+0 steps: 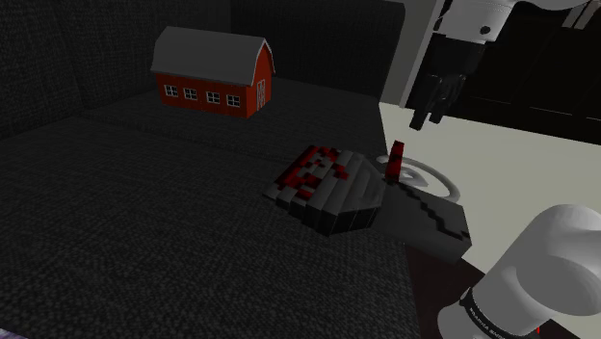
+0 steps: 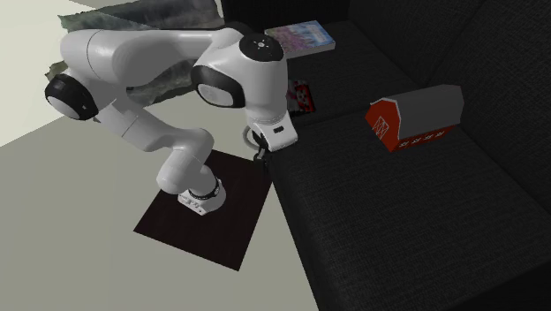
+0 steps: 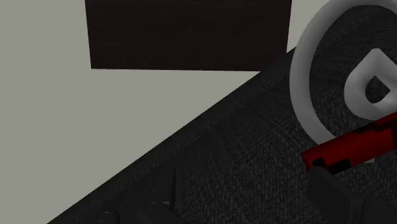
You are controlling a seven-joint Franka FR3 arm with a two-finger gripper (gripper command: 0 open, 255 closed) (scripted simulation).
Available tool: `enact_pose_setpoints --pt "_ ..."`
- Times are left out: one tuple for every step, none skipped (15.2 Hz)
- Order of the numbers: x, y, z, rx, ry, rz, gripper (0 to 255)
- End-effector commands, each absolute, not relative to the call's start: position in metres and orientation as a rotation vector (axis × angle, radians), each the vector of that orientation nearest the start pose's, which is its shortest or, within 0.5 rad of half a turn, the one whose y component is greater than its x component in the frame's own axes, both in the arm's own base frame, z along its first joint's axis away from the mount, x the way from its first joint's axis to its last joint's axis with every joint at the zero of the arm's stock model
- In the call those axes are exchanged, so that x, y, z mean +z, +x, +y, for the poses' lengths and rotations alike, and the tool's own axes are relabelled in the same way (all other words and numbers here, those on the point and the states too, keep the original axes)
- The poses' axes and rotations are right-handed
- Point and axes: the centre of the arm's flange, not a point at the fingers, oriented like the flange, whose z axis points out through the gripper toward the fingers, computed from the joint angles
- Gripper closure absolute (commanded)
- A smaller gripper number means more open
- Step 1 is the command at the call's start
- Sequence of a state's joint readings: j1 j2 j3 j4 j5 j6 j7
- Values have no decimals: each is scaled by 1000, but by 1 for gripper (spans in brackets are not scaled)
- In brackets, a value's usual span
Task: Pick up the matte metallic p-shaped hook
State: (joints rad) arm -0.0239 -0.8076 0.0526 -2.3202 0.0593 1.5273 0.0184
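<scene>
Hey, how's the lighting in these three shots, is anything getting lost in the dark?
Shoulder view: dim, the dark sofa swallows detail, yet the pale grey hook and red barn stand out. Second exterior view: brighter, the white arm and pale floor evenly lit. Wrist view: the hook's ring reads clearly, while the black fingers nearly merge with the sofa fabric.

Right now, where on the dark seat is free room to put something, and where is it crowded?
Free: the seat between the red barn and the blocky object, and the stretch toward the shoulder view's lower left. Crowded: the seat edge under the tool, where grey hook, red piece and blocky object lie close.
</scene>
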Motion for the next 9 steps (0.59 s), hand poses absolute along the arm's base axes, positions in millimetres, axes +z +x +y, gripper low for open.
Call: enact_pose_setpoints --pt "610 297 21 -21 -3120 4 0" --pt "606 285 27 -26 -3118 59 0" --pt "603 274 33 -31 -3115 113 0" --pt "599 262 40 -36 -3111 167 0" --pt "596 252 47 -40 -3105 221 0" --pt "592 241 55 -45 -3099 275 0" --pt "588 230 63 -50 -3092 329 0" --pt "585 220 71 -54 -3085 382 0" --pt "581 211 80 -59 -3076 436 0"
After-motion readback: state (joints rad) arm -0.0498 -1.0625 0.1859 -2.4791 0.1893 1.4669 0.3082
